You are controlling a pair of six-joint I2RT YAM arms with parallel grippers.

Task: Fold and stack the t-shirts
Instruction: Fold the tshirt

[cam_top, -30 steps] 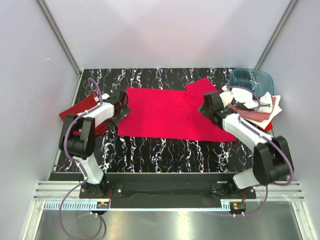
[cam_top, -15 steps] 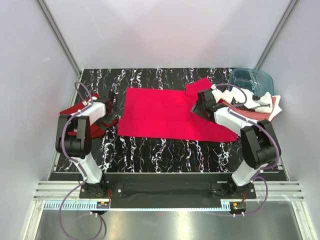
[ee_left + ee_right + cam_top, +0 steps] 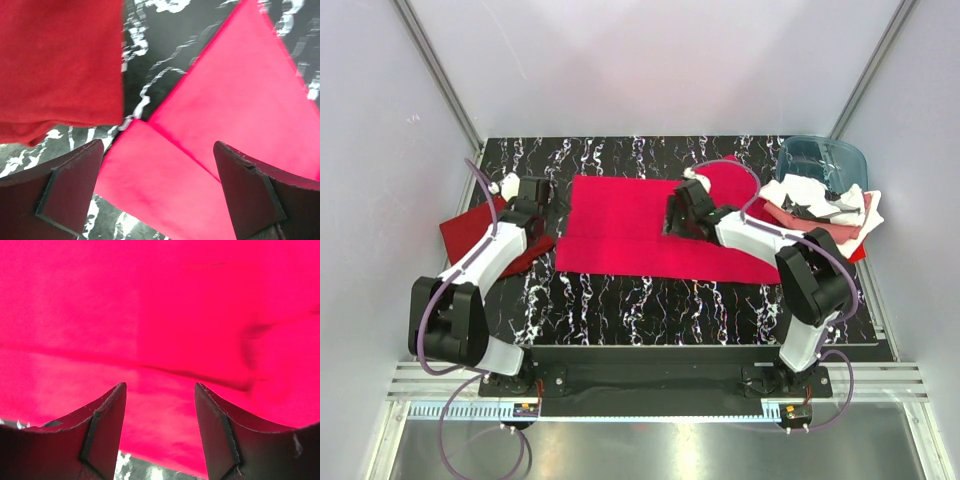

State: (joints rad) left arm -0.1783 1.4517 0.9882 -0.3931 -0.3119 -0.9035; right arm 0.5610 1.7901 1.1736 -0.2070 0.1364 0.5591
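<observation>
Bright crimson t-shirt lies flat mid-table, a smooth soft rectangle with one long crease, on the black marbled tabletop. Left gripper hangs wide open over its corner, beside the folded darker red shirt. Right gripper is parted and empty above the crimson cloth.
</observation>
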